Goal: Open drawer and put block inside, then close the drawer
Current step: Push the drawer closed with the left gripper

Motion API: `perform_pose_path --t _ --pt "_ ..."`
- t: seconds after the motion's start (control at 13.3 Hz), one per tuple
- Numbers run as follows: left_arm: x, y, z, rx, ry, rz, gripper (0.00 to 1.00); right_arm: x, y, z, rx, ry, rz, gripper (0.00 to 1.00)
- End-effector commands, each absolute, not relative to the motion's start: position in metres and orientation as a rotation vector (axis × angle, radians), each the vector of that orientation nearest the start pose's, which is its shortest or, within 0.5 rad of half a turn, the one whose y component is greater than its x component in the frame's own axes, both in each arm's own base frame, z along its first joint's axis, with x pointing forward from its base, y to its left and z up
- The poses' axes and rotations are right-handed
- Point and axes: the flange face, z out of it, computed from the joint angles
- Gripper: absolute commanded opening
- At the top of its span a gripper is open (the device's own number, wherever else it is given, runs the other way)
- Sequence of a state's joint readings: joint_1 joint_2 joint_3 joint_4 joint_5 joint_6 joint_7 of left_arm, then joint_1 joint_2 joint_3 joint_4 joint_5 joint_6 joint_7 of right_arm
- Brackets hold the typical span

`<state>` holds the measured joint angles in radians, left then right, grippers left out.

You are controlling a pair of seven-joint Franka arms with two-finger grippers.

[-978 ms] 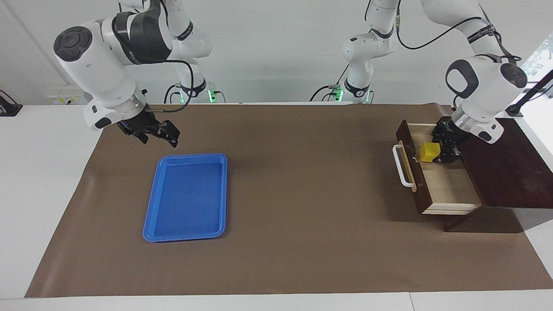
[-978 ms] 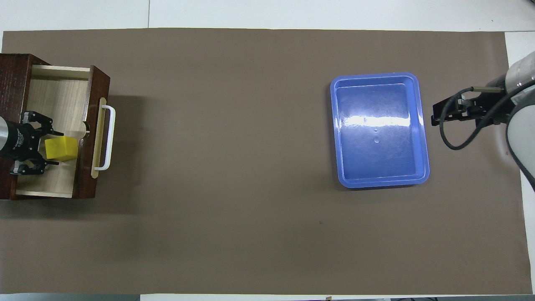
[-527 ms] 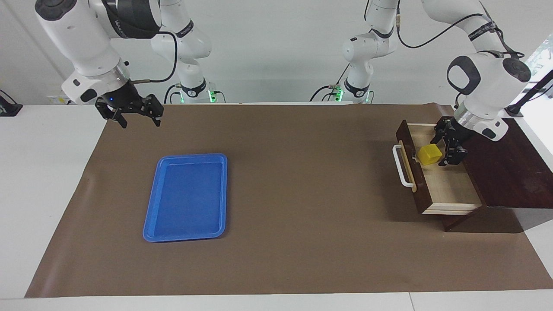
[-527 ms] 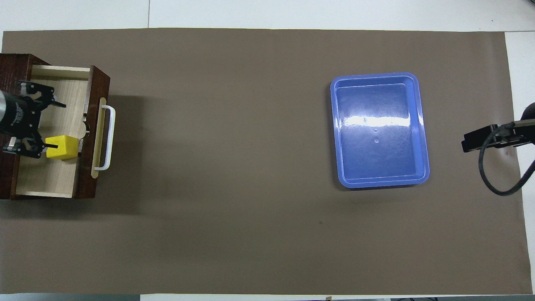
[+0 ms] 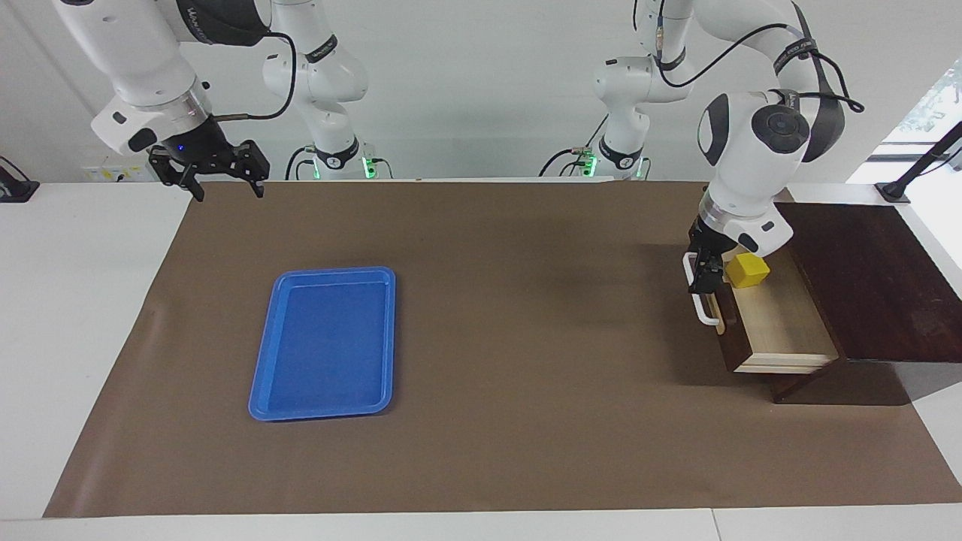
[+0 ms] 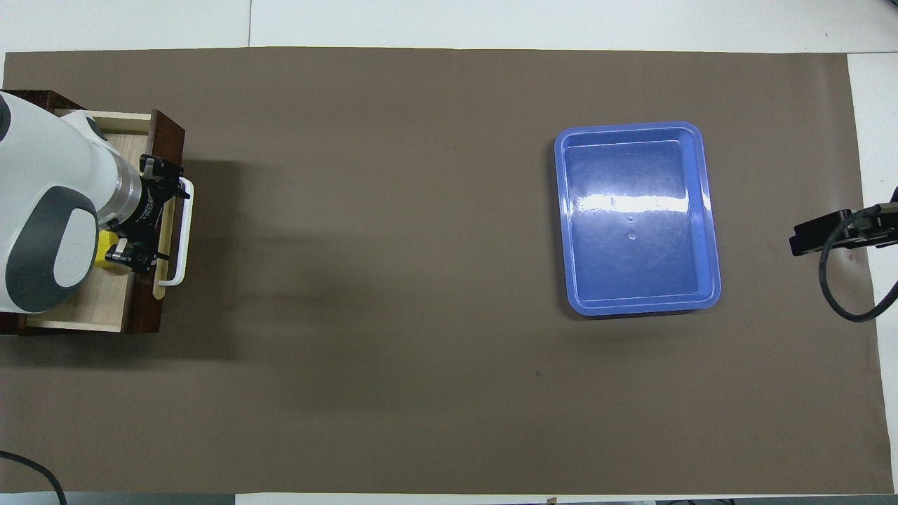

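From across the bench, the drawer stands pulled out of the dark box at the left arm's end, its pale inside showing. The block lies in the drawer, close against the front panel and in the part nearer the robots. The left claw hangs at the drawer front, right at the white handle, with its fingers spread wide and nothing between them; whether it touches the handle I cannot tell. The block sits just beside it, loose. The right claw is up in the air over the bench edge at the right arm's end, wide and empty, waiting. The blue tray lies on the brown mat, well apart from the drawer.

From overhead, the left arm covers much of the drawer. Its left claw sits over the drawer front and handle, fingers apart. Only a sliver of the block peeks out under the wrist. The tray lies toward the right arm's end, with the right claw beside it over the mat's edge.
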<state>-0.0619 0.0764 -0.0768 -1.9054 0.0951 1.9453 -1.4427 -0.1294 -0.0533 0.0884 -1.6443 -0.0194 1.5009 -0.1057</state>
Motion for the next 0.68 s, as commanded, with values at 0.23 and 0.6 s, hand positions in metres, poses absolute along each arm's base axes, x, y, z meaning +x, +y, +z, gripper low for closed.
perform_pose_path --t 0.23,0.6 --pt "0.568 -0.047 0.441 -2.411 -1.778 -0.202 1.0 0.529 -0.026 0.611 -3.155 -0.057 0.131 1.0" --pt "0.575 -0.002 0.446 -2.337 -1.812 -0.259 1.0 0.529 -0.026 0.612 -3.156 -0.057 0.131 1.0"
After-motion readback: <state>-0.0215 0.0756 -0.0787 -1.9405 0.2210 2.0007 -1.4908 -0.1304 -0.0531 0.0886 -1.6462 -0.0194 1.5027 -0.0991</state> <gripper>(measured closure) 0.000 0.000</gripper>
